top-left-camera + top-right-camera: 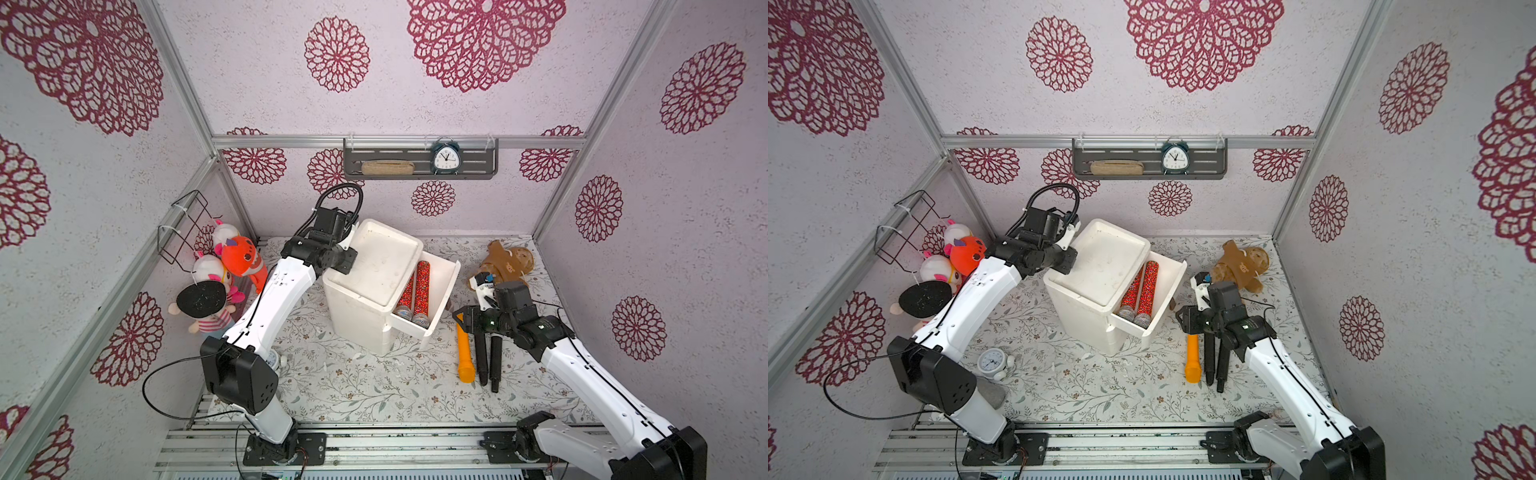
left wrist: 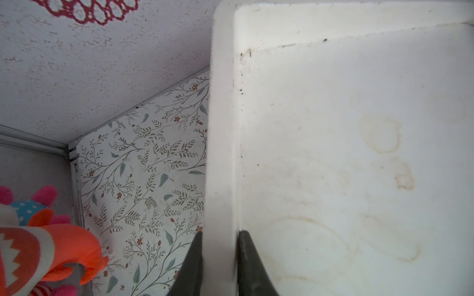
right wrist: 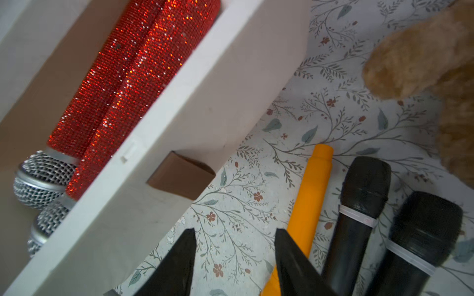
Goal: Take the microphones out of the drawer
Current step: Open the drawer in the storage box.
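currently: drawer (image 1: 451, 282) of the white cabinet (image 1: 353, 307) is pulled out toward the right arm, seen in both top views (image 1: 1173, 286).

task item: two red mics (image 1: 419, 291) lie side by side inside the drawer, touching along their length, mesh heads at the near end and handles toward the back wall. both are fully inside and rest against the drawer front; none is lifted.

right gripper (image 3: 234, 233): jaws apart at a middling width, nothing between them, floral tabletop (image 3: 243, 159) and part of the orange mic showing in the gap. it hangs outside the drawer, just beside the drawer front (image 3: 205, 102) and near the brown tab (image 3: 179, 174) on that front. the red mics (image 3: 143, 77) are on the far side of that wall from the gripper, not touched.

left gripper (image 2: 220, 233): closed narrow on the raised rim (image 2: 221, 128) of the cabinet top, one finger outside the rim, one inside the stained tray.

on the tabletop beside the right gripper, away from the drawer: an orange mic (image 3: 310, 194) closest, one fingertip overlapping it in the wrist view, contact cannot be told; then two black mics (image 3: 359, 212), all three roughly parallel. a brown plush bear (image 1: 505, 262) lies behind them near the back wall.
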Robot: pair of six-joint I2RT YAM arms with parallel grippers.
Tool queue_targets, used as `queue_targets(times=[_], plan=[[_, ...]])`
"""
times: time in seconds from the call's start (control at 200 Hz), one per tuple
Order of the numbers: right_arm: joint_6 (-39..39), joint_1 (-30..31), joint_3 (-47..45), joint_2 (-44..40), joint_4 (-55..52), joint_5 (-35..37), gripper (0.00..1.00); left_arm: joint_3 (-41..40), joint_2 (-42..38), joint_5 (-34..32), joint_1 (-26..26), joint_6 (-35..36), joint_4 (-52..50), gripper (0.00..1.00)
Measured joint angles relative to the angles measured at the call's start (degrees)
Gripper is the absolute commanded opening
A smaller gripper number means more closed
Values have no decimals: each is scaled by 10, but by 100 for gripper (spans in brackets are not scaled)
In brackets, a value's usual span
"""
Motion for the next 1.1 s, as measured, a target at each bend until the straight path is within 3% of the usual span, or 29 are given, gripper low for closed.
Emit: queue_targets(times=[0.085, 0.43, 0.605, 0.846, 0.986, 1.101], plan=[[-9, 0, 26, 1, -25, 5, 72, 0, 0, 0, 0, 0, 0, 1], [-32, 1, 154, 49, -83, 15, 85, 1, 1, 1, 0, 0, -1, 1], [-39, 19, 197, 89, -101, 20, 99, 1, 1, 1, 0, -1, -1, 1], [-42, 67, 280, 154, -130, 48, 97, 1, 1, 3, 0, -2, -1, 1], [-40, 85, 339, 202, -153, 78, 88, 1, 0, 3, 0, -3, 0, 1], [-41, 96, 375, 242, -170, 95, 72, 1, 0, 3, 0, -4, 0, 1]])
